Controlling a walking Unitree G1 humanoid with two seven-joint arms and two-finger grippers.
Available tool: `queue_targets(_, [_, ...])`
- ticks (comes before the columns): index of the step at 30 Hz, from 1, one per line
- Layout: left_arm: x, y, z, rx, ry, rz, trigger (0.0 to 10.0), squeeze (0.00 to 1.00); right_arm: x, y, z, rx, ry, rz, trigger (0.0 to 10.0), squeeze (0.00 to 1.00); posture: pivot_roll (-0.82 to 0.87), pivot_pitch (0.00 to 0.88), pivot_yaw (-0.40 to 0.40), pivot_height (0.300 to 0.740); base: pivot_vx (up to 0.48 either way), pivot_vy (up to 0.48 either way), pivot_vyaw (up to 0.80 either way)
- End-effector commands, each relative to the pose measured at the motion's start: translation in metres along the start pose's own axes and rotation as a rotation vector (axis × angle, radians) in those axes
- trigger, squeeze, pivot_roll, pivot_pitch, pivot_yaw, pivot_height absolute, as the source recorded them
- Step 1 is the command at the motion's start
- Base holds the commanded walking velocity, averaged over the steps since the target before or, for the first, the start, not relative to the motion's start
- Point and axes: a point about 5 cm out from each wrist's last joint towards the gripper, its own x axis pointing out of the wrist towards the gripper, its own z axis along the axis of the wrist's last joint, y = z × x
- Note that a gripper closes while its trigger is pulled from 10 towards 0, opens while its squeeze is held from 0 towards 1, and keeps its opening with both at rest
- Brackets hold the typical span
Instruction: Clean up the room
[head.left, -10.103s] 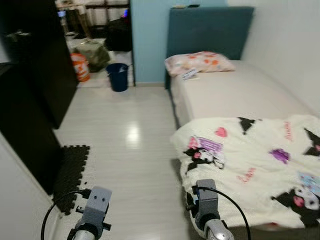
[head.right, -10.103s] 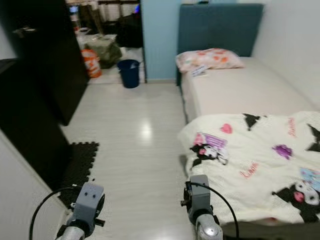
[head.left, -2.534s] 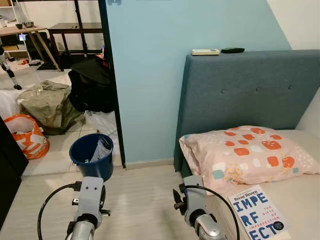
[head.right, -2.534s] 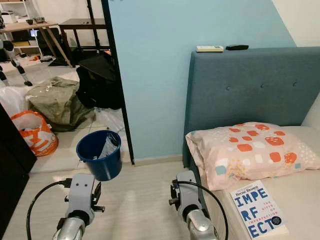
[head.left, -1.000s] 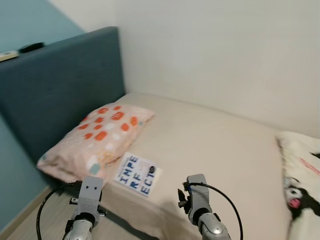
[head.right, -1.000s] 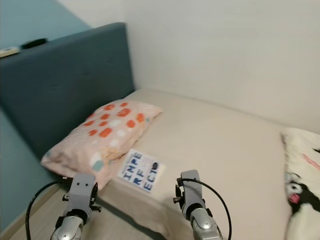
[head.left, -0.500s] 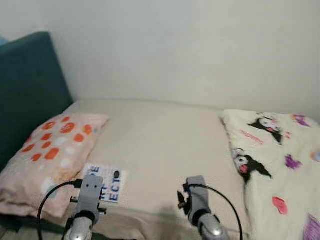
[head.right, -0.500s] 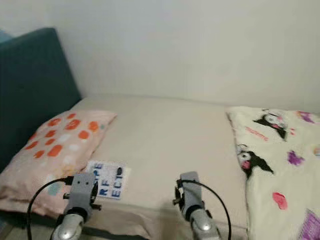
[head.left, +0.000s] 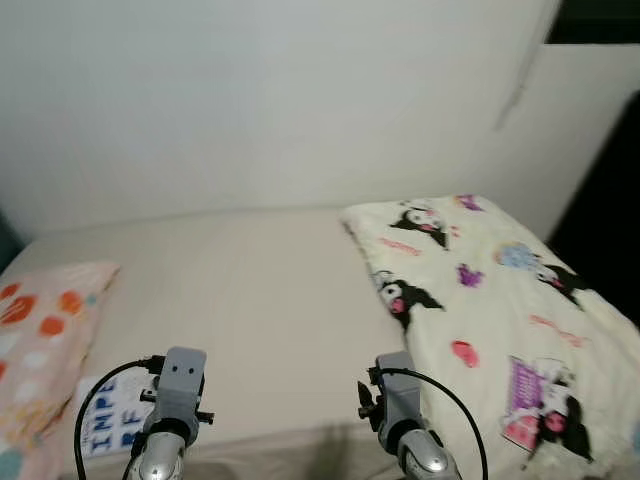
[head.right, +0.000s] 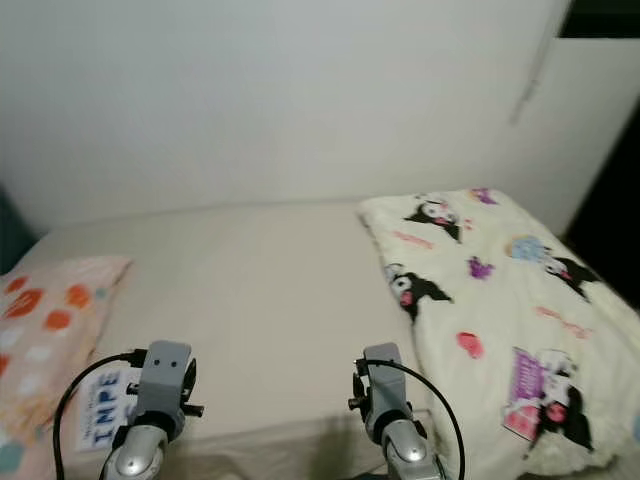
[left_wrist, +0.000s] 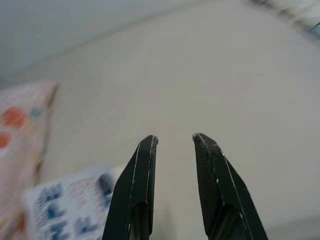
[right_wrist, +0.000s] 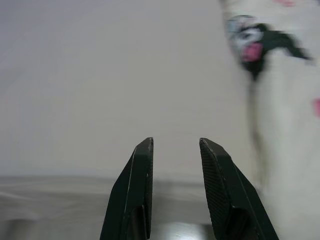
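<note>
Left eye view: the robot is facing the side of a bed (head.left: 260, 300) against a plain white wall. A cream blanket (head.left: 490, 300) printed with cartoon characters is lying bunched toward 3 o'clock, soft and thick-looking, its edge hanging over the mattress side. A book (head.left: 110, 425) with blue block lettering is lying flat at 8 o'clock, just beside a pillow (head.left: 40, 340) with orange and teal patches. Both arms are hanging low at 6 o'clock.

Right eye view: same scene. The sheet is reading as smooth, matte beige; the book's cover is thin and rigid.

Left wrist view: the left gripper (left_wrist: 175, 139) is hovering over the sheet, fingers parted, nothing between them. The book (left_wrist: 70, 210) is sitting near the fingers' base.

Right wrist view: the right gripper (right_wrist: 175, 142) is likewise spread and empty above the mattress edge, the blanket's printed edge (right_wrist: 270, 60) off to one side.

Risks, as judgement: pinching the loose blanket in one spot is likely to drag it off the bed; a flat book on soft bedding is offering little edge, so the fingers may snag the sheet.
</note>
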Motion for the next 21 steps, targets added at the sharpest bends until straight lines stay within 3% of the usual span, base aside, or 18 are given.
queue_targets(1, [-0.005,0.003,-0.008,-0.007,0.03,0.019,10.0,0.0,-0.001,0.003,-0.004,0.022,0.012,0.002,10.0,0.0,-0.03,0.065,0.002,0.74,0.0,0.0,-0.8])
queue_targets(5, [-0.007,0.003,-0.01,-0.01,0.042,0.021,10.0,0.0,-0.002,0.004,-0.005,0.032,0.01,0.016,10.0,0.0,-0.03,0.068,0.004,0.74,0.0,0.0,-0.58])
queue_targets(14, [-0.012,0.005,-0.017,-0.03,0.065,0.049,10.0,0.0,-0.002,0.008,-0.004,-0.024,0.007,0.036,10.0,0.0,-0.02,0.077,-0.005,0.74,0.0,0.0,0.0])
queue_targets(15, [-0.013,0.004,-0.016,-0.031,0.059,0.056,10.0,0.0,-0.001,0.01,-0.003,-0.077,0.002,0.056,10.0,0.0,-0.02,0.081,-0.007,0.74,0.0,0.0,0.8])
queue_targets(17, [-0.013,0.004,-0.015,-0.032,0.056,0.058,10.0,0.0,-0.001,0.01,-0.002,-0.08,0.001,0.059,10.0,0.0,-0.02,0.082,-0.008,0.74,0.0,0.0,0.8])
queue_targets(21, [-0.016,0.004,-0.015,-0.039,0.051,0.07,10.0,0.0,-0.001,0.01,0.0,-0.019,-0.015,0.044,10.0,0.0,-0.02,0.083,-0.007,0.74,0.0,0.0,0.4])
